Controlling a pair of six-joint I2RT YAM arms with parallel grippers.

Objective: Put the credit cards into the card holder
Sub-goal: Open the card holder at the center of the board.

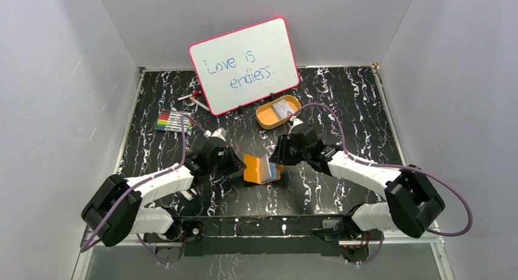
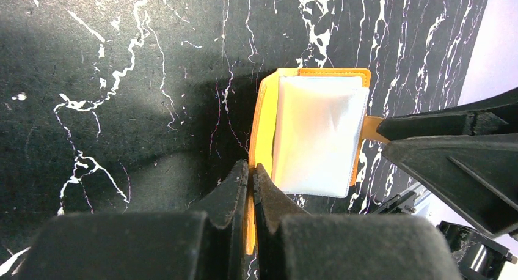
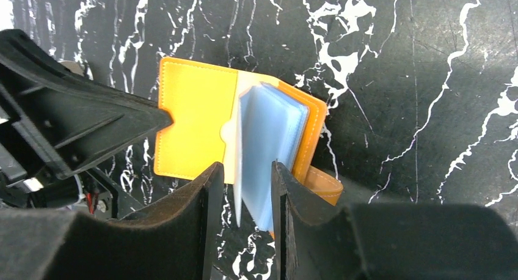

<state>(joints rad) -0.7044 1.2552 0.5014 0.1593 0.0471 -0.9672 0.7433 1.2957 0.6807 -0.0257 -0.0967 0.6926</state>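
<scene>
The orange card holder lies open on the black marbled table between my two grippers. My left gripper is shut on the edge of its left cover; the clear sleeves lie just beyond. In the right wrist view the card holder has its pale blue sleeves standing up. My right gripper straddles those sleeves with its jaws still apart, a gap showing on the left side. One whitish credit card lies in the orange oval tray.
The orange oval tray sits behind the card holder. A pink-framed whiteboard leans at the back. Several coloured markers lie at the left, and a loose pen lies near the whiteboard's corner.
</scene>
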